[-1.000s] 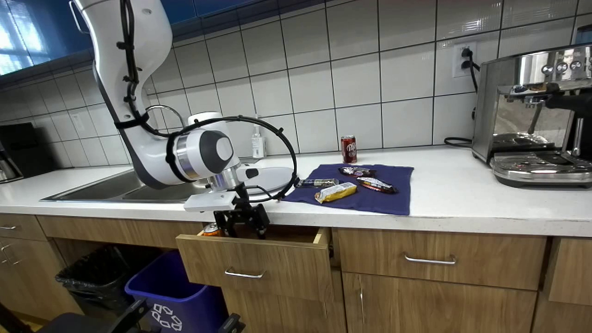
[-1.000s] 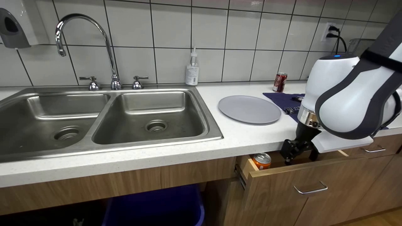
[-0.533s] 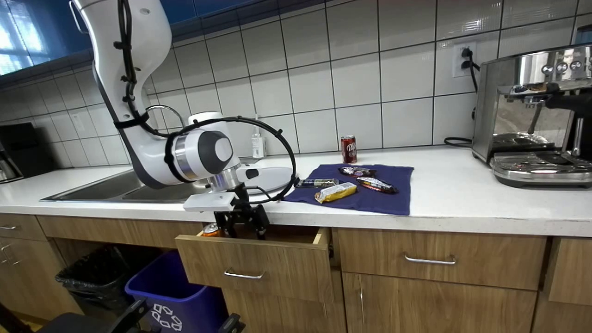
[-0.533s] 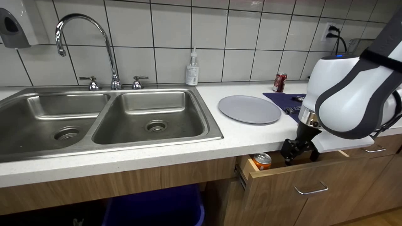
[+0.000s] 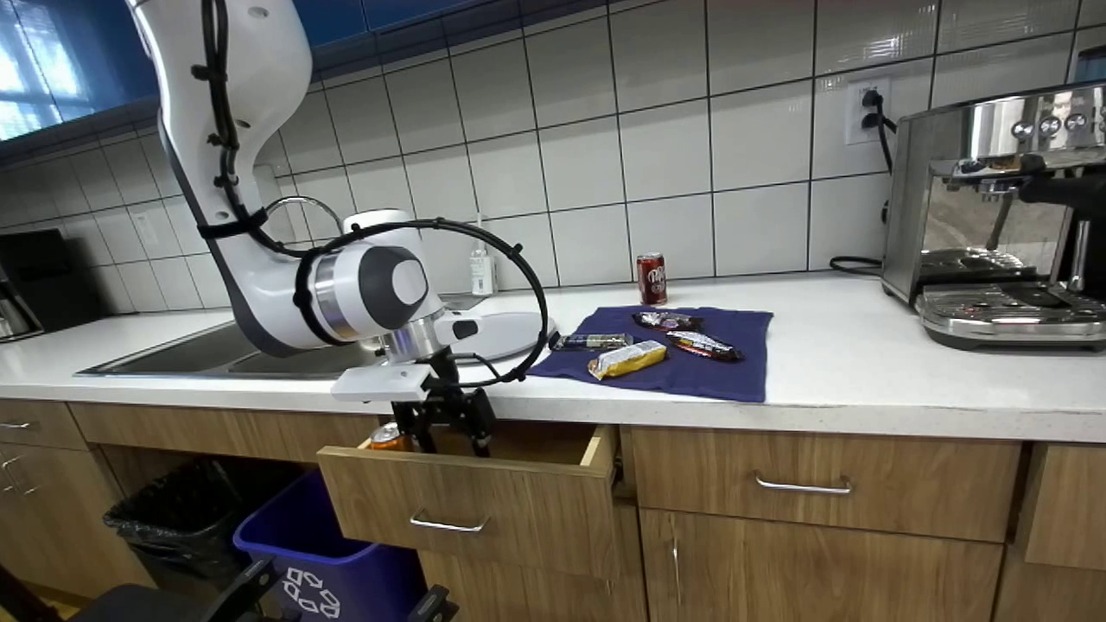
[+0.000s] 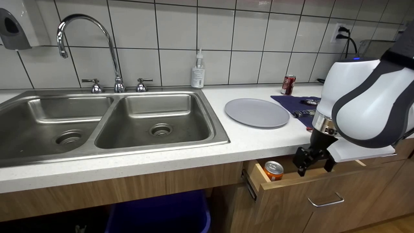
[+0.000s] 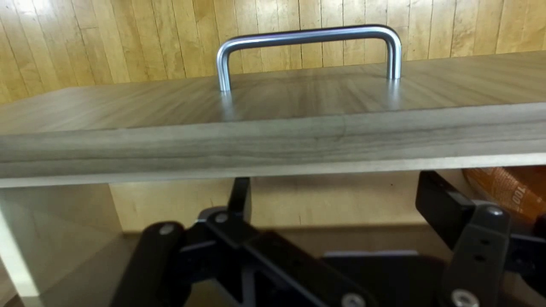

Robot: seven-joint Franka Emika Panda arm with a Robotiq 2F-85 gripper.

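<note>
Closest to me in an exterior view, a wooden drawer (image 5: 536,510) juts from beneath the white counter (image 5: 829,345), its metal handle (image 5: 448,526) at six o'clock from the gripper (image 5: 454,449). The jaws are spread wide and hold nothing; in the wrist view the fingers (image 7: 240,196) reach down just behind the drawer's front, though I can't tell whether they touch it. At nine o'clock from the gripper an orange can (image 5: 389,440) stands upright inside the drawer, near the fingers. Farther back, on the counter, a pale plate (image 5: 510,335) lies at one o'clock, and a dark blue cloth (image 5: 717,376) at two o'clock bears wrapped snacks (image 5: 628,360), one of them yellow. Just past the cloth's twelve o'clock edge a red can (image 5: 651,279) stands upright near the tiled wall (image 5: 674,173), and well apart, also toward two o'clock, sits a shiny coffee machine (image 5: 976,216).
</note>
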